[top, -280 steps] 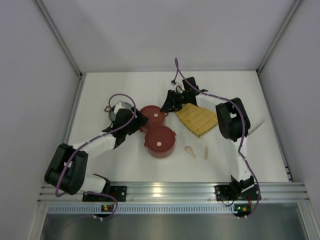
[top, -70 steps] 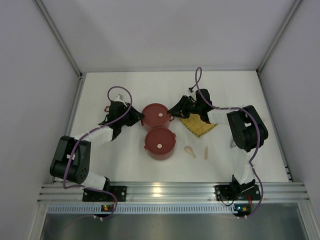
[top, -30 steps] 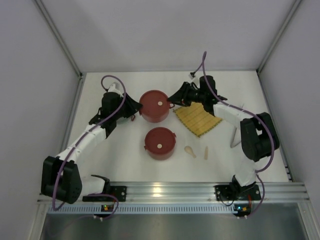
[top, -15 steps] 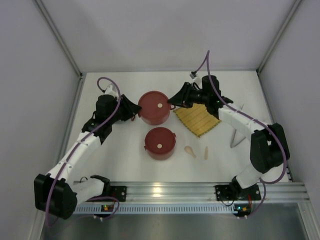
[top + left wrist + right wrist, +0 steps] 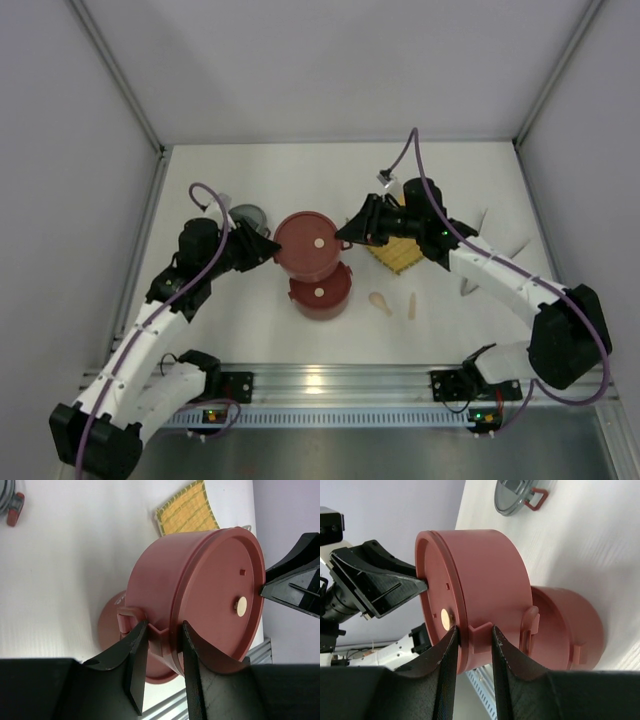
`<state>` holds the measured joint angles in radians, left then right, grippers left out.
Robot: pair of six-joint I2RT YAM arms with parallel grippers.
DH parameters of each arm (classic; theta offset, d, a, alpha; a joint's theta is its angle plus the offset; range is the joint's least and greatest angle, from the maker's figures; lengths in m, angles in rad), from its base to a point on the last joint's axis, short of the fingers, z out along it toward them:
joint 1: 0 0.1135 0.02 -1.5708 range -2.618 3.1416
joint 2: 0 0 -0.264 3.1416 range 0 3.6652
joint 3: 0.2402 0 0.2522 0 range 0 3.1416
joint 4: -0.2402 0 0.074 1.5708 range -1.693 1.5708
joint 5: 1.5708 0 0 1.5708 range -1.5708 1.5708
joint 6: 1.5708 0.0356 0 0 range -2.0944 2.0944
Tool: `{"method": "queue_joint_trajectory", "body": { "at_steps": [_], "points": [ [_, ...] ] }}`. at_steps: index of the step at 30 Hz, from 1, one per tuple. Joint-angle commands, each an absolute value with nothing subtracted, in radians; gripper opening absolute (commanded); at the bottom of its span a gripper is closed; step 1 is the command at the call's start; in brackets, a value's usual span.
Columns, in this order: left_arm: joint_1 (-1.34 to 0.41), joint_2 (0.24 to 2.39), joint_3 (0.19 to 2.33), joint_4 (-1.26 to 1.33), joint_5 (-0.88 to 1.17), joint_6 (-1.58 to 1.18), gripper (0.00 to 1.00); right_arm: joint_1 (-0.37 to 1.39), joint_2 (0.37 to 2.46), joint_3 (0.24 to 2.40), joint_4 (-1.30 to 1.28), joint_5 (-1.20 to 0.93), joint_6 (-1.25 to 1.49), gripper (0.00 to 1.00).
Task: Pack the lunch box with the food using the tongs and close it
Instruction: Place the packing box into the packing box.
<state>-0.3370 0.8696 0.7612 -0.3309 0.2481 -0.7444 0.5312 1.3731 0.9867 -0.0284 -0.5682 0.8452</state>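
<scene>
- The left tool is clamped on a small side handle of a round maroon lunch box bowl. One finger sits on each side of the handle.
- The right tool is clamped on the small handle on the other side of the same bowl. Its two black fingers squeeze that handle.
- The two tools hold the bowl up off the white desk, between the two arms.
- This bowl has a flat maroon lid on it, with a pale dot in the middle.
- A second maroon bowl with the same kind of lid sits on the desk. It is just under the lifted bowl and a bit nearer to the arm bases. From above, the lifted bowl covers its far edge.
- A grey round lid with a red handle lies flat on the desk, by the left arm.
- A yellow woven square mat lies under the right arm, partly hidden.
- A small beige spoon and a short beige stick lie side by side, near the second bowl.
</scene>
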Motion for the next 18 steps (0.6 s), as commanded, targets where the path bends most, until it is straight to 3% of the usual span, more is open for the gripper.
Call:
{"method": "queue_joint_trajectory", "body": {
  "at_steps": [1,18],
  "points": [
    [-0.348,0.808,0.746,-0.337,0.308,-0.727,0.00,0.561,1.292,0.960,-0.055,-0.509,0.828,0.00],
    [-0.383,0.744,0.692,-0.399,0.359,-0.729,0.00,0.606,1.197,0.841,-0.155,-0.433,0.816,0.00]
  ]
}}
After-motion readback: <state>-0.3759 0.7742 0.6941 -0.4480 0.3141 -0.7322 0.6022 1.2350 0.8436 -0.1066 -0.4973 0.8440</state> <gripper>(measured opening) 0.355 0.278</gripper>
